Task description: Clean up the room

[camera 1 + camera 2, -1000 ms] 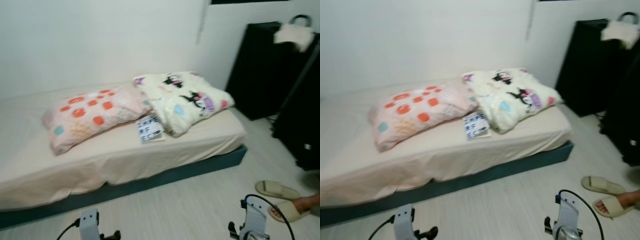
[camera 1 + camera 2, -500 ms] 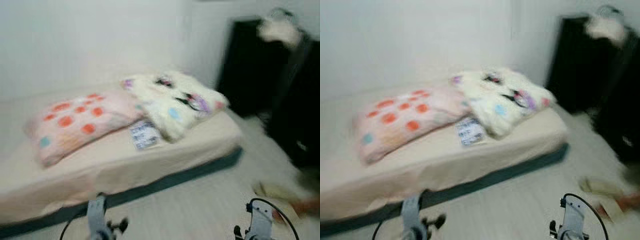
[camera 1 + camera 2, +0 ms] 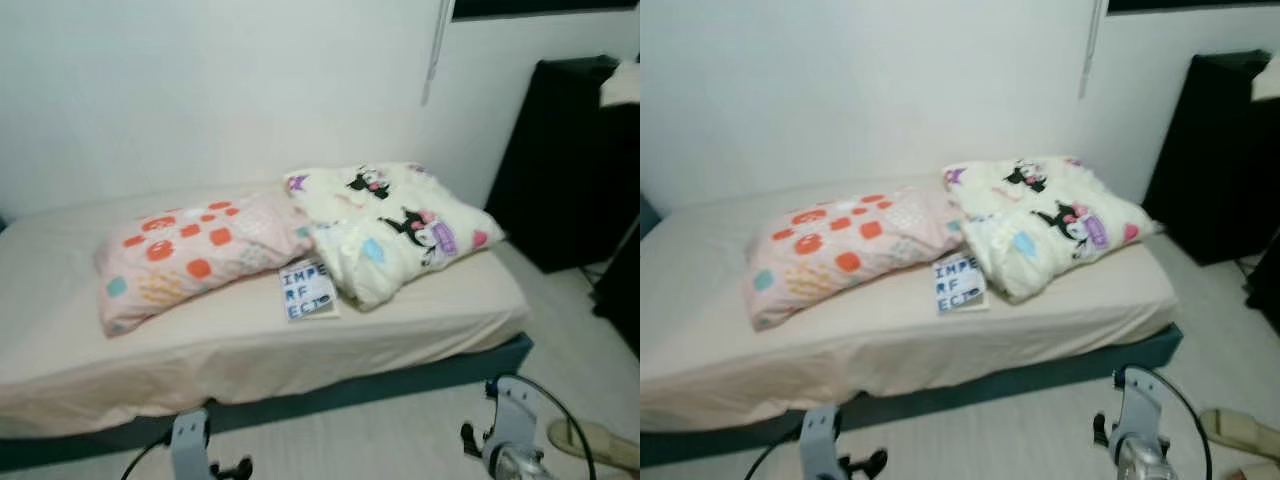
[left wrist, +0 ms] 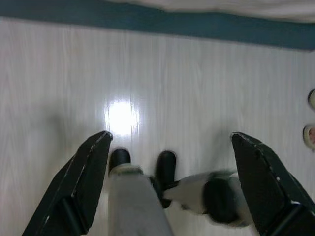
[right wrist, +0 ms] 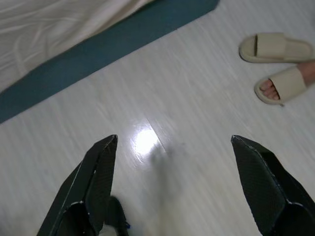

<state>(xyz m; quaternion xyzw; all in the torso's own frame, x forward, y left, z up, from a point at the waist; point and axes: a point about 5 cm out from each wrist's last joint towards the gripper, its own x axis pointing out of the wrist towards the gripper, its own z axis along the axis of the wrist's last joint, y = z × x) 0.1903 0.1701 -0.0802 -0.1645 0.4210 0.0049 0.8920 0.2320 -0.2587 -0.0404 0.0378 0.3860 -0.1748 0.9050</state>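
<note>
Bedding on the mattress (image 3: 250, 350), left to right: pink spotted pillow (image 3: 195, 250), likely light and soft, best pinched at a corner; printed booklet (image 3: 306, 290), thin and flexible, lying just right of the pillow and against the cream cartoon-print quilt (image 3: 395, 225), which looks bulky and limp. Left gripper (image 4: 172, 191) and right gripper (image 5: 177, 187) hang wide apart and empty over pale, glossy floorboards (image 5: 162, 128). Right of the mattress: black cabinet (image 3: 570, 150), beige slippers (image 5: 275, 48).

A home bedroom: low bed (image 3: 250, 340) with pillows (image 3: 195, 250), slippers (image 5: 275, 47) on floor.
</note>
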